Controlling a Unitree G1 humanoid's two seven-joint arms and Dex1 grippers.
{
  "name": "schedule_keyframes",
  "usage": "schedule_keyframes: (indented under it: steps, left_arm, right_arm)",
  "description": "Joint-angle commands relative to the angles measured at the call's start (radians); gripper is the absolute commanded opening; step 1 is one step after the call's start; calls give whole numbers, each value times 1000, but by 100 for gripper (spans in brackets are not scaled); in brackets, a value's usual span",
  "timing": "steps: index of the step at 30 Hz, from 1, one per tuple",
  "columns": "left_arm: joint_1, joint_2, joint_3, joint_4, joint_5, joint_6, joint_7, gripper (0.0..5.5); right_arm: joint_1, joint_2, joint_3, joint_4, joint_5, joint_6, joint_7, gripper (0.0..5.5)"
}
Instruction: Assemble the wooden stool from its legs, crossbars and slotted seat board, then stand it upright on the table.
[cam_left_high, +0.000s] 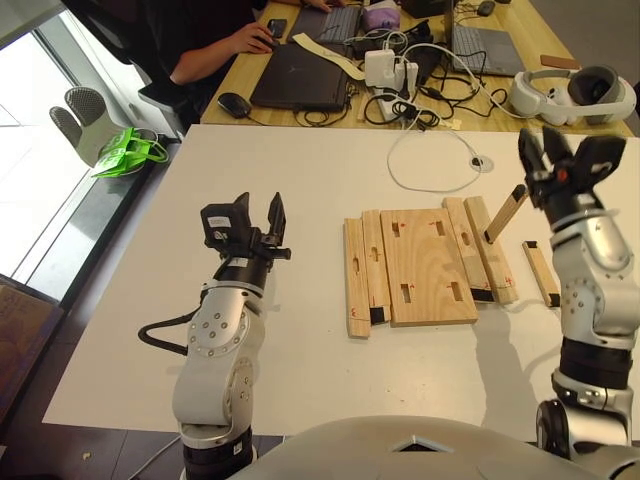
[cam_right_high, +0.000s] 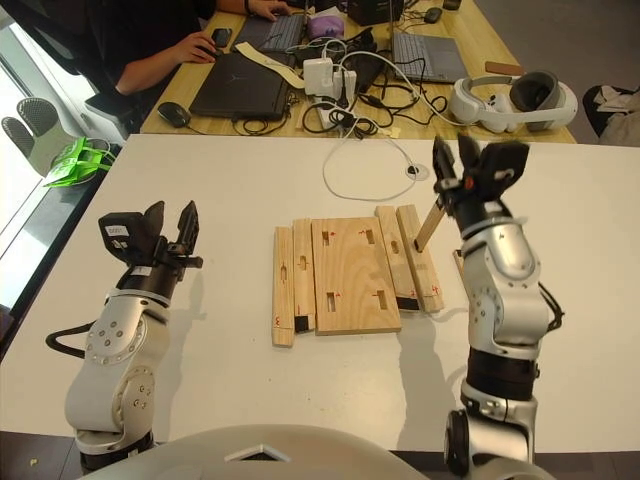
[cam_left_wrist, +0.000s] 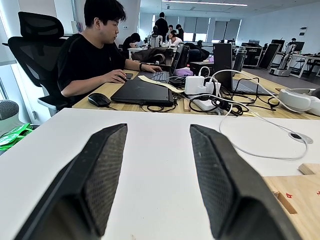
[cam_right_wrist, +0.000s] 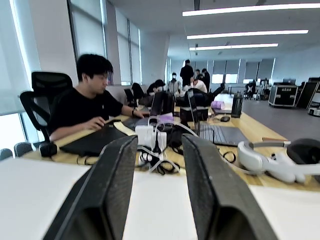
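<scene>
I see the left gripper (cam_left_high: 258, 206) with fingers spread, empty, left of the seat board (cam_left_high: 428, 262); the right gripper (cam_left_high: 541, 146) also spread, empty.

- Board (cam_left_high: 430, 265): pale wood, dark slots, small red marks.
- Legs (cam_left_high: 356, 275): same pale wood (some ends black).
- Table (cam_left_high: 250, 200): plain white.
- Left gripper (cam_left_wrist: 158, 130): black, finely grained pads.
- Headset (cam_left_high: 560, 95): white and grey.
- Bag (cam_left_high: 125, 152): bright green.
- Laptop (cam_left_high: 300, 80): black.
- Desk (cam_left_high: 490, 105): light yellowish wood.
</scene>
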Motion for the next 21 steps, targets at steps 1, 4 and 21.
schedule_keyframes:
  steps: [1,4,21]
  left_arm:
    - [-8,-2,-13,11,9,-4,1,230]
    - [-22,6,-8,19,3,0,-7,230]
    - [-32,5,-15,25,6,5,-10,230]
  right_arm:
    - [-122,6,35,51,-46,62,-63,162]
    - [-168,-4,61,158,-120,129,-130,162]
    - [-238,34,31,224,-174,180,-189,162]
